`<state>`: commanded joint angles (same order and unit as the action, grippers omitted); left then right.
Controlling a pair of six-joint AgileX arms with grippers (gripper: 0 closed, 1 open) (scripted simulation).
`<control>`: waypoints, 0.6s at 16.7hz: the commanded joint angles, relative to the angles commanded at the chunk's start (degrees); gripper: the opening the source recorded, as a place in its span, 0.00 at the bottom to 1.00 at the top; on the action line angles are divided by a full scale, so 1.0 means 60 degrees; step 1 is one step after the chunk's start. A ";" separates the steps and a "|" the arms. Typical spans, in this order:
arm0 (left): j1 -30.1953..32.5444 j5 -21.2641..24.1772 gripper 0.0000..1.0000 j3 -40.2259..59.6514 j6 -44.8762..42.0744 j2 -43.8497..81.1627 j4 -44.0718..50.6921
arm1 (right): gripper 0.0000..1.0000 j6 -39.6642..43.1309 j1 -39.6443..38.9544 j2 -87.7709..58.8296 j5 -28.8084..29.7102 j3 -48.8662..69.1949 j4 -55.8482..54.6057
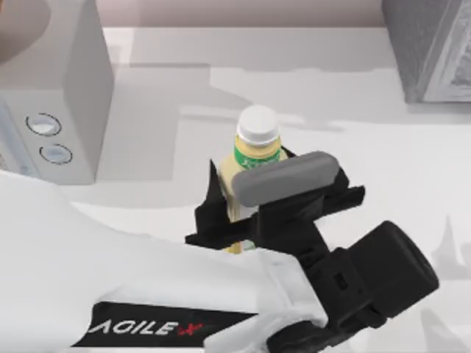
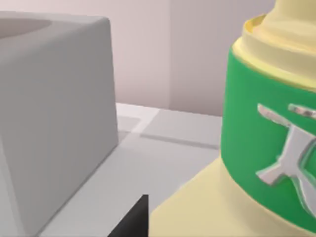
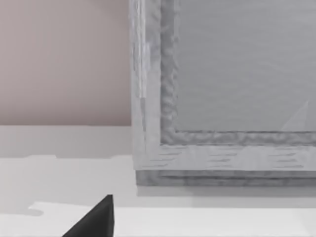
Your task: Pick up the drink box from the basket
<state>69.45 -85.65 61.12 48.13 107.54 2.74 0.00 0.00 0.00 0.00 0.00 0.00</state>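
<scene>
- Left gripper (image 1: 246,209) is at centre of the top view, reached in from the lower left, closed around the drink box (image 1: 254,158).
- Black fingers (image 1: 213,213) sit on either side of the box's lower body and touch it; grip is low, below the label band. The cap and shoulder stand clear above the gripper.
- Drink box is upright, in the gripper, above the white table (image 1: 368,103). Whether its base touches the table can't be told; the arm hides it.
- Box shape: small, bottle-like, pale-yellow smooth body, round white cap (image 1: 258,123), green band with white markings just under the neck.
- Left wrist view: the drink box (image 2: 266,163) sits very close; glossy green band (image 2: 256,133) with raised silver-white lettering, and a stepped pale-yellow neck above it.
- Grey rounded pad-like part (image 1: 287,176) of the gripper mount lies across the front of the box in the top view.
- Left arm shell (image 1: 110,272) is smooth white with a black strip reading AGILEX.
- Grey box-shaped appliance (image 1: 62,95) with two round knobs sits at the table's left; plain matte faces.
- Rough-textured grey framed block (image 1: 430,44) sits at the far right corner.
- Right gripper: one black fingertip (image 3: 96,219) shows in the right wrist view, low over the table near the framed block (image 3: 222,94); can't tell how far it is open.
</scene>
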 joint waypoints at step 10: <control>-0.0692 0.0629 0.00 -0.1791 -0.5143 0.0432 -0.7679 | 1.00 0.0000 0.0000 0.0000 0.0000 0.0000 0.0000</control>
<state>65.30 -81.87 50.37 17.28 110.13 -43.33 0.00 0.00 0.00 0.00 0.00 0.00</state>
